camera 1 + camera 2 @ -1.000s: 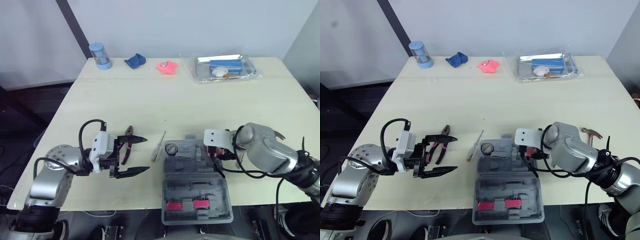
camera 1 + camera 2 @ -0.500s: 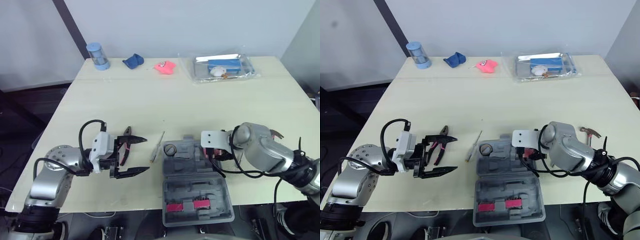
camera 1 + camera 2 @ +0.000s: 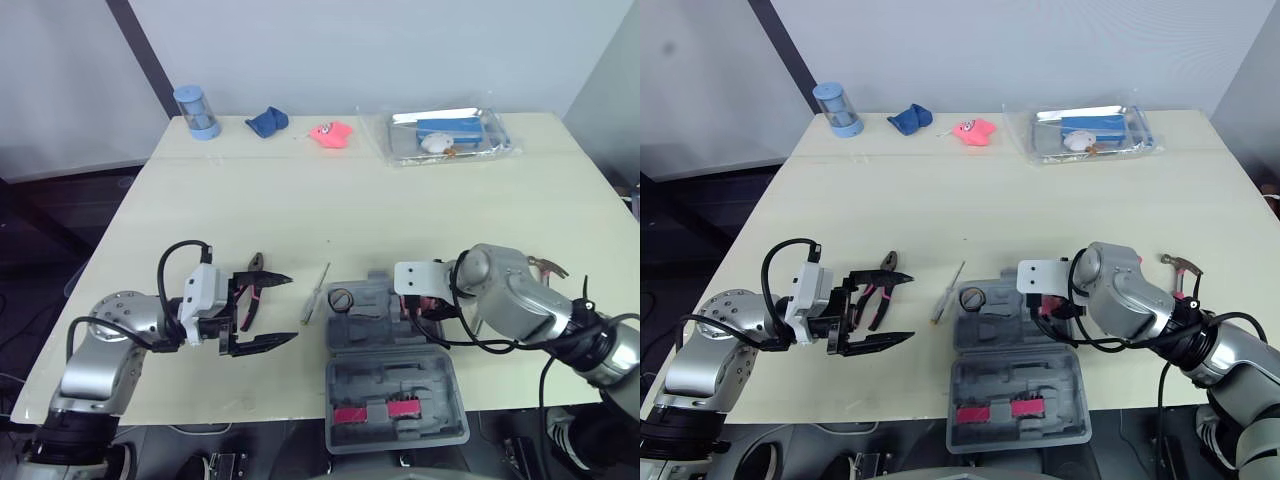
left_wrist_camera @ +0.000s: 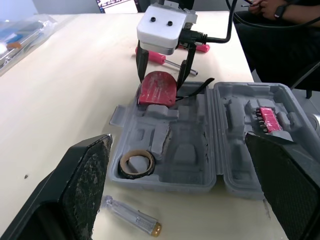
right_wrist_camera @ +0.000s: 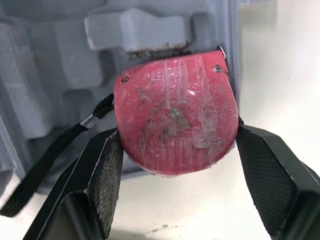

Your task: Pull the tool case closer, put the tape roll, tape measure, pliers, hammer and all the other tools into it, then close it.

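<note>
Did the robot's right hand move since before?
Yes. The right gripper, shut on the red tape measure, has slid a little toward the robot's left, further over the gray tool case.

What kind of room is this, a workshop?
Likely a robot test lab rather than a workshop: a plain table against blank walls, a tool case staged with loose pliers, and unrelated props such as a blue container.
</note>
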### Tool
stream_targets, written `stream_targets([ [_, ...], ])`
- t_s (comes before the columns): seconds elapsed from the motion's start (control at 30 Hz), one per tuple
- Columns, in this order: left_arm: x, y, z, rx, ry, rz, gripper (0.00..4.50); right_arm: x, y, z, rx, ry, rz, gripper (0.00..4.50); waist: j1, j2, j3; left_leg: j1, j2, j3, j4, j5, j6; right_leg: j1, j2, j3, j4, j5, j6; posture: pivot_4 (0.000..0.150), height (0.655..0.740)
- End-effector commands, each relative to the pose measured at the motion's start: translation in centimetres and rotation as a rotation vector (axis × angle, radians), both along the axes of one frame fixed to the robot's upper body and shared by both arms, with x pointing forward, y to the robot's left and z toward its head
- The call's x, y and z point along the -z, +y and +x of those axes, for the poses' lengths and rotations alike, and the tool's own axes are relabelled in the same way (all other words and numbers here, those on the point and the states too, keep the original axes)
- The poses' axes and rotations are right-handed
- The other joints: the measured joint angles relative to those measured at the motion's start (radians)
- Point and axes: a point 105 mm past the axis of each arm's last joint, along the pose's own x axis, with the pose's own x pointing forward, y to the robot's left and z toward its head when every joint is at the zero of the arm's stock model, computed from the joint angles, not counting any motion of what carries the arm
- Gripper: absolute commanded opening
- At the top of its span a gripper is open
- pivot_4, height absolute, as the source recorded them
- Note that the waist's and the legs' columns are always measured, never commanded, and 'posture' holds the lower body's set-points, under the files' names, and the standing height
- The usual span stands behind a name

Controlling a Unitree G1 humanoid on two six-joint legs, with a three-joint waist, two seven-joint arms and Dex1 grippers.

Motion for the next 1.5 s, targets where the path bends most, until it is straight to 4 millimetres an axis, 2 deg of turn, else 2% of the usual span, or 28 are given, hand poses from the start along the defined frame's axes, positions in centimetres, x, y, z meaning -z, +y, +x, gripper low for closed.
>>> stream_targets([
  [0.03,-0.5,-0.1,-0.1,0.005,-0.034,0.000,4.50,-0.1,0.2,-0.1,-0.029,-0.013,-0.009,2.94,0.000,0.000,0.000,0.000,0.000,0.000,0.000,0.000,0.000,0.000,0.000,0.000,0.000,0.000,0.000,0.150,0.7400],
  [0.1,-0.4,-0.1,-0.1,0.004,-0.033,0.000,4.50,-0.1,0.2,-0.1,-0.039,-0.012,-0.012,2.94,0.000,0.000,0.000,0.000,0.000,0.000,0.000,0.000,0.000,0.000,0.000,0.000,0.000,0.000,0.000,0.150,0.7400],
  [0.17,-0.4,-0.1,-0.2,0.006,-0.032,-0.002,4.50,-0.3,0.1,0.0,-0.036,-0.016,-0.012,3.95,0.000,0.000,0.000,0.000,0.000,0.000,0.000,0.000,0.000,0.000,0.000,0.000,0.000,0.000,0.000,0.150,0.7400],
  [0.2,-0.4,-0.1,-0.2,0.007,-0.031,-0.003,4.50,-0.4,0.0,0.0,-0.032,-0.020,-0.010,4.06,0.000,0.000,0.000,0.000,0.000,0.000,0.000,0.000,0.000,0.000,0.000,0.000,0.000,0.000,0.000,0.150,0.7400],
  [0.23,-0.4,-0.1,-0.3,0.007,-0.030,-0.003,4.50,-0.5,-0.1,0.1,-0.029,-0.022,-0.009,4.45,0.000,0.000,0.000,0.000,0.000,0.000,0.000,0.000,0.000,0.000,0.000,0.000,0.000,0.000,0.000,0.150,0.7400],
  [0.4,-0.3,-0.1,-0.4,0.006,-0.028,-0.004,4.50,-1.6,-0.5,-0.3,-0.003,-0.018,0.026,4.45,0.000,0.000,0.000,0.000,0.000,0.000,0.000,0.000,0.000,0.000,0.000,0.000,0.000,0.000,0.000,0.150,0.7400],
  [0.57,-0.3,0.1,-0.4,0.002,-0.028,-0.001,4.50,-3.9,-2.3,-0.6,0.021,-0.042,0.080,4.45,0.008,0.000,0.001,-0.001,0.000,0.000,0.000,0.000,0.000,0.000,-0.001,-0.001,0.000,0.000,0.000,0.150,0.7400],
  [0.77,-0.6,0.1,-0.2,0.007,-0.037,-0.004,4.50,-4.8,-2.4,-0.5,0.029,-0.065,0.450,4.45,0.019,0.000,0.000,-0.001,0.000,0.000,-0.001,0.000,0.000,0.000,-0.001,-0.001,-0.001,0.000,0.000,0.150,0.7400],
  [0.87,-0.7,0.1,-0.3,0.018,-0.034,-0.009,4.50,-5.1,-2.6,-0.5,0.035,-0.100,0.682,3.60,0.022,0.000,0.000,-0.001,0.000,0.000,-0.001,0.000,0.000,0.000,-0.001,0.000,-0.001,0.000,0.000,0.150,0.7400],
  [0.9,-0.7,0.1,-0.3,0.022,-0.031,-0.011,4.50,-4.8,-2.9,-0.5,0.047,-0.110,0.735,3.14,0.022,0.000,0.000,0.000,0.000,0.000,-0.001,0.000,0.000,0.001,-0.001,0.000,-0.001,0.000,0.000,0.150,0.7400],
  [0.93,-0.7,0.0,-0.4,0.027,-0.028,-0.013,4.50,-4.3,-3.1,-0.7,0.045,-0.113,0.757,2.48,0.022,0.000,0.001,0.000,0.000,0.000,-0.001,0.000,0.000,0.001,-0.001,0.000,-0.001,0.000,0.000,0.150,0.7400],
  [0.97,-0.8,-0.1,-0.4,0.033,-0.024,-0.020,4.50,-3.7,-3.4,-0.6,0.065,-0.119,0.786,2.33,0.021,0.000,0.001,0.000,-0.001,0.001,-0.001,0.000,0.000,0.001,-0.001,0.000,0.000,0.000,0.000,0.150,0.7400],
  [1.07,-1.1,-0.5,-0.3,0.044,-0.021,-0.035,4.50,-3.3,-3.6,-0.5,0.052,-0.200,0.925,2.33,0.021,-0.001,0.000,0.000,0.000,0.001,-0.001,0.000,0.000,0.001,0.000,0.000,0.000,0.000,0.000,0.150,0.7400],
  [1.3,-1.7,-1.4,-0.7,0.087,-0.018,-0.066,4.50,-1.4,-3.7,-1.3,0.060,-0.121,1.113,2.33,0.019,0.000,0.001,0.002,0.000,0.002,-0.001,0.000,0.000,0.001,0.000,0.001,0.000,0.000,0.000,0.150,0.7400],
  [1.5,-2.1,-1.5,-0.7,0.103,0.007,-0.074,4.50,0.2,-4.2,-1.3,0.045,-0.105,1.159,2.33,0.020,0.000,0.001,0.002,0.000,0.002,-0.001,0.000,0.000,0.001,0.001,0.001,0.000,0.000,0.000,0.150,0.7400],
])
